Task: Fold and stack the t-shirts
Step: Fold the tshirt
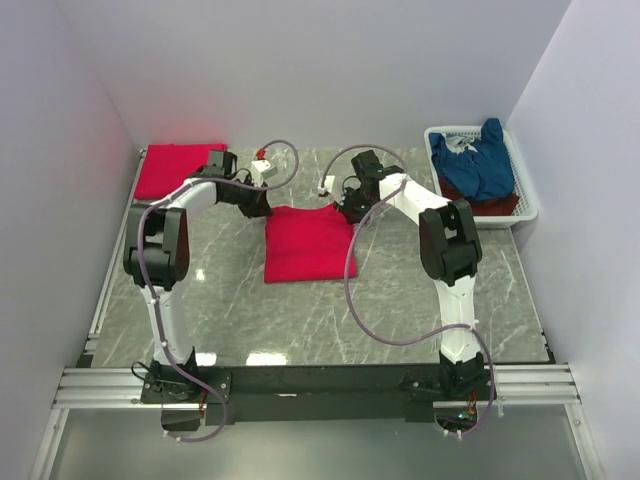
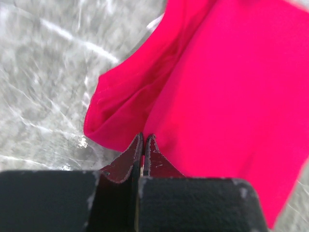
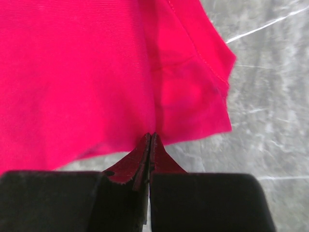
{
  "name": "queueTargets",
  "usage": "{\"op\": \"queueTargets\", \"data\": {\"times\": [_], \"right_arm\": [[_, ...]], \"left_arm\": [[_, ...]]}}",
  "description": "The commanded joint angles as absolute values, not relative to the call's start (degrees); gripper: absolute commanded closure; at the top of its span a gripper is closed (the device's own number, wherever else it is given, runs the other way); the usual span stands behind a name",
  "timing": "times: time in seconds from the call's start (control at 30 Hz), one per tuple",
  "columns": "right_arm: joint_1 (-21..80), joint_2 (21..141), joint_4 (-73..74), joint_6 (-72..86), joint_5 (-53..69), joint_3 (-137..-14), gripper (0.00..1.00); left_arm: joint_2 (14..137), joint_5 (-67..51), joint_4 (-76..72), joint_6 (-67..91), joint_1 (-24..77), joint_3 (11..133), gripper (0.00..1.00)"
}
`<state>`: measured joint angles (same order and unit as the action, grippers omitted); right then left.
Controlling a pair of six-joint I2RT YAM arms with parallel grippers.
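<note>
Left jaws and right jaws are each pinched shut on a corner of the red shirt [image 1: 305,245], which lies flat on the desk [image 1: 250,320], left of the basket [image 1: 529,190]. Best to keep the edge between both corners taut, draw the shirt flat toward the desk's near edge, and let go

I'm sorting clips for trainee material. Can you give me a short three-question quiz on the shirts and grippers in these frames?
1. True or false: the left gripper and the right gripper are both shut on the middle red t-shirt, at its far corners.
2. Where is the blue t-shirt? A: in the white basket at the far right. B: on the table between the arm bases. C: draped over the left arm.
3. Fill in: the folded red t-shirt lies at the table's far ____ corner.
Key: 1 true; 2 A; 3 left.
</note>
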<state>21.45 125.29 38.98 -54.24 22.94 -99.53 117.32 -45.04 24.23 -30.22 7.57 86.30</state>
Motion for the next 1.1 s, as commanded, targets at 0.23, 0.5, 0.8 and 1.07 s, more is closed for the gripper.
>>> {"op": "queueTargets", "data": {"times": [0.23, 0.5, 0.8, 1.07], "right_arm": [[26.2, 120.2, 39.7, -50.5, 18.4, -93.4, 1.00], [27.8, 111.0, 47.4, -43.2, 27.0, -81.1, 1.00], [20.9, 106.6, 57.6, -33.2, 50.8, -83.7, 0.41], [16.8, 112.2, 42.5, -9.7, 62.1, -87.4, 0.55]], "left_arm": [[114.6, -36.7, 24.9, -24.1, 11.7, 79.4, 0.99], [103.4, -38.8, 28.3, -18.6, 13.4, 62.2, 0.99], [86.8, -46.7, 22.9, -22.3, 12.0, 52.8, 0.54], [89.6, -48.3, 28.8, -37.5, 20.9, 63.9, 0.42]]}}
